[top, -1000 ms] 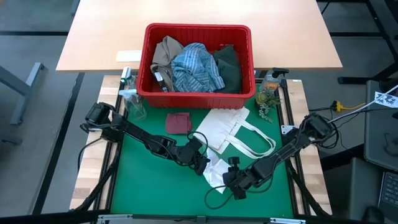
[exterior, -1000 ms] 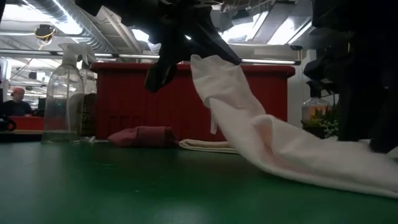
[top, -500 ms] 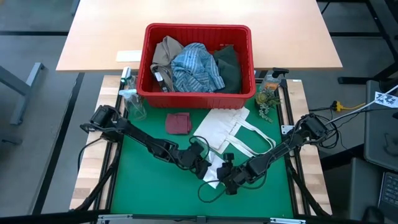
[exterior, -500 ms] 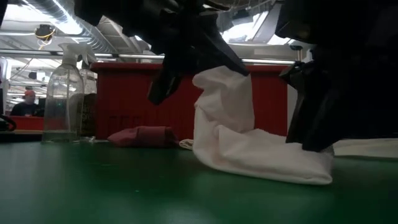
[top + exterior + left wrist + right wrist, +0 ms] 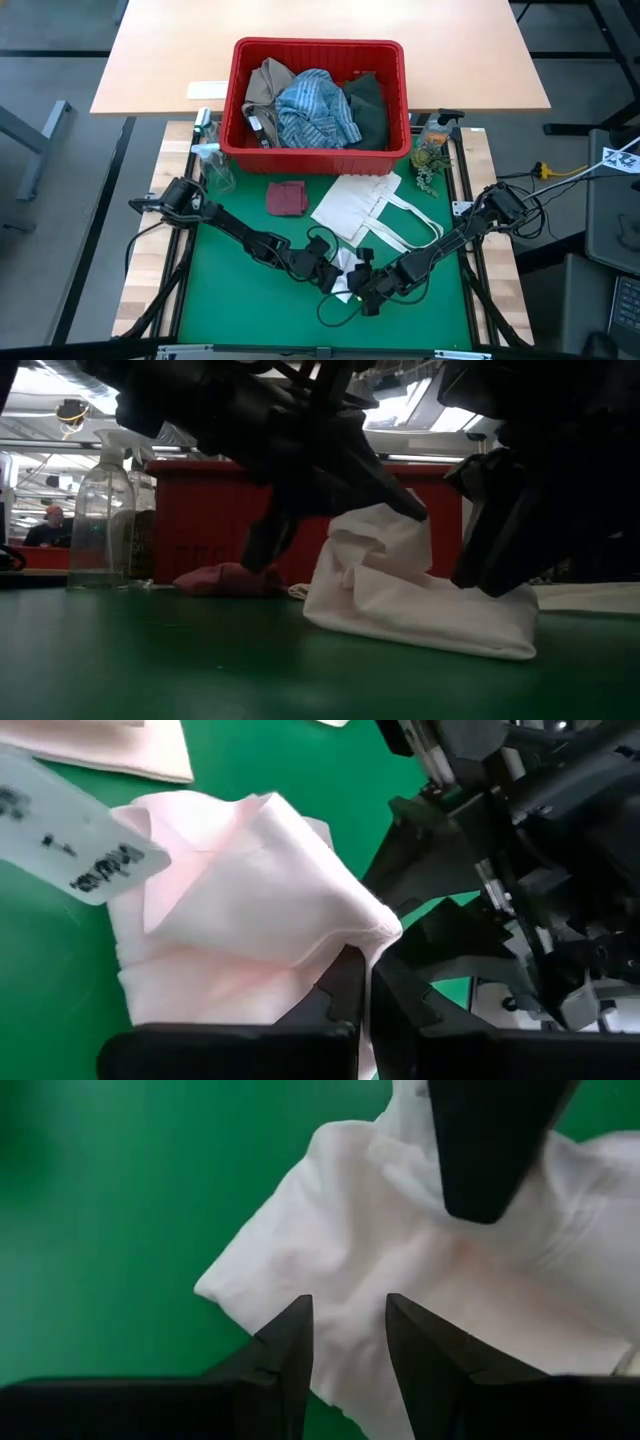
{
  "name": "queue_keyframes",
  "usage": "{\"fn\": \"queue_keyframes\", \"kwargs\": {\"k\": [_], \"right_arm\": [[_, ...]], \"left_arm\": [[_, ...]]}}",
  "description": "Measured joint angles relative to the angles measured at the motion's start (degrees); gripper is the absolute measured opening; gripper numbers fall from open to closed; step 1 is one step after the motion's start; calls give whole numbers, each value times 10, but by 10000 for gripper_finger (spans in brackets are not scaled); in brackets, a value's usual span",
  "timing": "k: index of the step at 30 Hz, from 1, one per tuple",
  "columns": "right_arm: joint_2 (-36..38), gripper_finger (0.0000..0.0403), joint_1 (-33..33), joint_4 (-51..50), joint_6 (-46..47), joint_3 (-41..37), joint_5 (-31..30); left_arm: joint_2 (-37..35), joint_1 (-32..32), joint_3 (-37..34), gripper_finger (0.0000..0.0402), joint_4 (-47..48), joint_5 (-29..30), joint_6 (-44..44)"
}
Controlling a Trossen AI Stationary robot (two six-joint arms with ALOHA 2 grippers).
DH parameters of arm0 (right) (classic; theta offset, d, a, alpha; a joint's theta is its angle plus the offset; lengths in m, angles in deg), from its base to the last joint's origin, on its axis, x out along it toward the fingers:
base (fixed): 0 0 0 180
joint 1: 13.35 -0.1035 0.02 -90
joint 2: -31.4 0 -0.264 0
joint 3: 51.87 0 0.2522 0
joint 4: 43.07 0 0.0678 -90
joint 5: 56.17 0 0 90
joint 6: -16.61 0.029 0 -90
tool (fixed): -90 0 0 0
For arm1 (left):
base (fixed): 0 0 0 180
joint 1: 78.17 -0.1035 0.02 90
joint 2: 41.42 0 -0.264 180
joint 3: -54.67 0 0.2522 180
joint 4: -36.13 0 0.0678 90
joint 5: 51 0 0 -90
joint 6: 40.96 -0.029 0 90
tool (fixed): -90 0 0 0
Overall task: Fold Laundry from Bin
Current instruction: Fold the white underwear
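Nearest the front edge of the green mat (image 5: 230,290), the small white cloth (image 5: 345,277) lies partly folded, and both grippers meet over it. The left gripper (image 5: 358,982) has its fingers pinched shut on a raised corner of this cloth, holding the flap up over the rest of the piece, as the low view shows. The right gripper (image 5: 345,1335) sits just on the other side of the cloth with its jaws parted and nothing between them; the cloth spreads ahead of its fingertips (image 5: 295,1320), touching or nearly touching the mat. The relation that matters is this: the lifted corner hangs between the two grippers, above the flat lower layer, so the left arm, which already has the fabric, is the one placed to lay it across, probably towards the right gripper. Farther back lie the flat white tote bag with loop handles (image 5: 365,205) and a small maroon cloth (image 5: 287,197), folded square. Beyond them stands the large red plastic crate (image 5: 318,152) with the tan garment (image 5: 265,85), the blue-white striped shirt (image 5: 315,110) and the dark green garment (image 5: 367,105) heaped inside, not yet folded.
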State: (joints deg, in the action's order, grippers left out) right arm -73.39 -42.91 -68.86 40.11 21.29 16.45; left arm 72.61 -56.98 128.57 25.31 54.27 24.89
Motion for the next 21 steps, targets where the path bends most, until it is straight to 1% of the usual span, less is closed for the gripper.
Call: {"fn": "queue_keyframes", "kwargs": {"k": [3,8,12,17,21], "right_arm": [[0,127,0,0,0,0,0],[1,127,0,-1,-5,0,19],[4,127,0,-9,-14,6,41],[4,127,-1,-71,-29,47,84],[4,127,-6,-163,-42,102,109]], "left_arm": [[0,0,0,16,1,5,-4],[0,0,0,39,-16,7,-64],[0,3,0,70,-24,7,-107],[0,3,0,114,-37,7,-154],[0,4,0,137,-50,2,-207]]}}
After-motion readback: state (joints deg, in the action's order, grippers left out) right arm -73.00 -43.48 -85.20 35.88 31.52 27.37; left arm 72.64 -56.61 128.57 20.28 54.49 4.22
